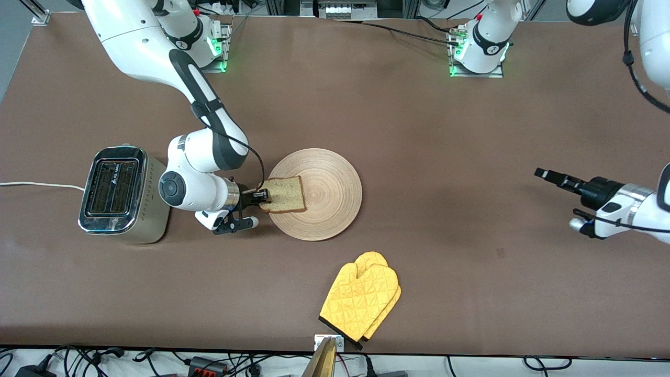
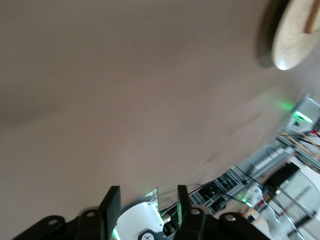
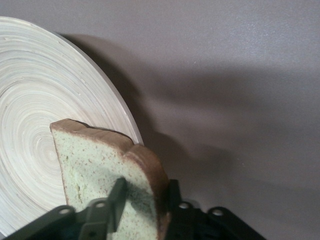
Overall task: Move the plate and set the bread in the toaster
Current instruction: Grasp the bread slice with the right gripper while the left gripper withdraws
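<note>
Now the right pincer is closing on the bread by its crust, at the plate's rim.

- The plate lies on the bench.
- The bread is at the plate's rim toward the right arm's end, its edge between the right pincer fingers.
- The toaster stands well apart from the plate, toward the right arm's end.
- The mitts lie nearer the front camera than the plate.
- The left pincer hangs over the bench, well apart from the plate, toward the left arm's end.
</note>
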You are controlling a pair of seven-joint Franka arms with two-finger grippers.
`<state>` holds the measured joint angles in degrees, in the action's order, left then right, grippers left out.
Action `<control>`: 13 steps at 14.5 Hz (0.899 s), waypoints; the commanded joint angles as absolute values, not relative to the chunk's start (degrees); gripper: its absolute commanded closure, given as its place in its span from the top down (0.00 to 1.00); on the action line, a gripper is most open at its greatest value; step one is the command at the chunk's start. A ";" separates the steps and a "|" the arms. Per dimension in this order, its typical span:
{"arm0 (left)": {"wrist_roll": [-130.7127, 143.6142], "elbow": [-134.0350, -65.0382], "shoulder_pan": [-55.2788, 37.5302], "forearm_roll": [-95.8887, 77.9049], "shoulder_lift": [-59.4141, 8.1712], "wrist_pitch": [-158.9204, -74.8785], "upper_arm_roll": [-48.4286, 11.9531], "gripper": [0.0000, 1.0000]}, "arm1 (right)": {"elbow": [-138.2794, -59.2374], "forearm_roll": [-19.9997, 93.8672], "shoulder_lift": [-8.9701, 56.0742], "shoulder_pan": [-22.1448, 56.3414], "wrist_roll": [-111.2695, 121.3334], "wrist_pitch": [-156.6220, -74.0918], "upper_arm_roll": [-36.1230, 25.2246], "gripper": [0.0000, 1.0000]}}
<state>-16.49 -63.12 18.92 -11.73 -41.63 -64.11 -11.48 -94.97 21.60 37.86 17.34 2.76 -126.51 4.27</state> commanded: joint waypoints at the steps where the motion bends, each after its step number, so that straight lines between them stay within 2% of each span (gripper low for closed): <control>1: -12.05 -64.25 17.50 -6.43 -35.53 -63.81 -11.95 0.58 | -94.31 21.97 37.79 17.23 4.57 -126.74 4.22 0.09; 5: -6.34 -64.34 14.86 1.91 -27.44 -64.07 -12.13 0.67 | -92.73 21.97 37.71 16.88 4.75 -126.65 4.13 0.03; 7: -6.42 -64.34 15.03 2.63 -25.24 -64.16 -11.95 1.00 | -92.37 22.06 37.62 16.96 4.75 -126.65 4.13 0.01; 11: -2.91 -64.16 14.68 7.26 -24.08 -64.95 -12.04 1.00 | -92.29 22.15 35.87 17.14 4.31 -126.30 4.13 0.00; 13: -2.90 -64.25 14.50 8.96 -24.26 -65.04 -12.13 1.00 | -92.29 21.89 32.71 17.14 3.52 -124.21 3.61 0.00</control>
